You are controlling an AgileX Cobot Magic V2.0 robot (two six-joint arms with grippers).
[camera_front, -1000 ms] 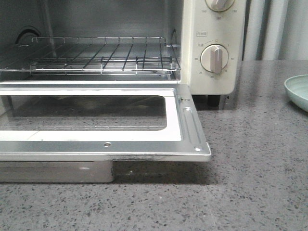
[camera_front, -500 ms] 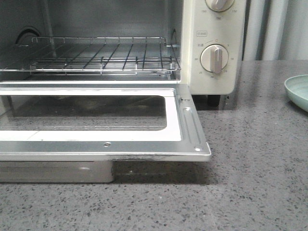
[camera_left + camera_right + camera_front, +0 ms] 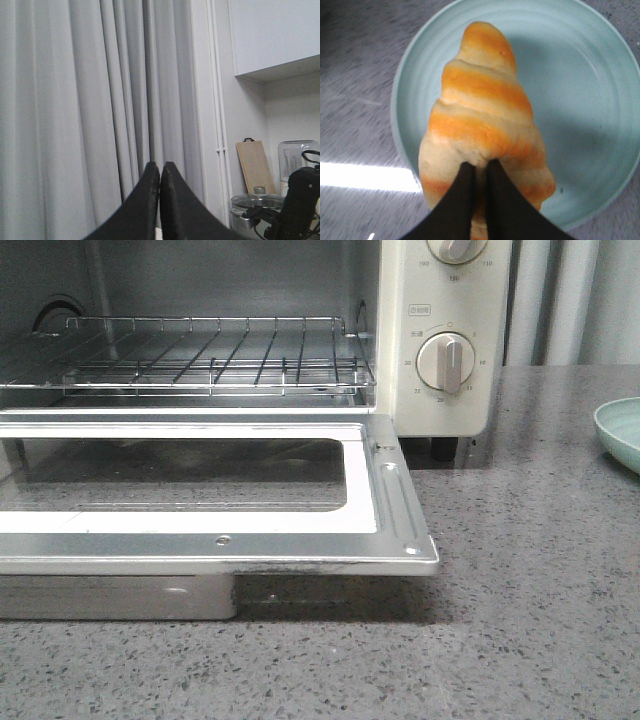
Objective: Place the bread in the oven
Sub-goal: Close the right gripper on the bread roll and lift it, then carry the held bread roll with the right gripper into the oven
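Note:
The bread (image 3: pixel 485 110), a cream roll with orange stripes, shows only in the right wrist view, over a pale green plate (image 3: pixel 590 75). My right gripper (image 3: pixel 480 167) is shut on the bread's near end, its black fingertips (image 3: pixel 465 172) pinching into the crust. I cannot tell whether the bread rests on the plate or hangs just above it. The oven (image 3: pixel 440 300) stands at the left in the front view, its glass door (image 3: pixel 400 510) dropped open and its wire rack (image 3: pixel 200 355) bare. My left gripper (image 3: pixel 160 167) is shut and empty, pointing at grey curtains.
The plate's edge (image 3: pixel 620 430) shows at the far right of the grey speckled counter (image 3: pixel 520 620). The open door juts out over the counter. In the left wrist view a cutting board (image 3: pixel 255 167) and a lidded pot (image 3: pixel 257 202) stand by the wall.
In the front view the plate's edge has shifted slightly to the right. The oven, its door and its rack have not moved.

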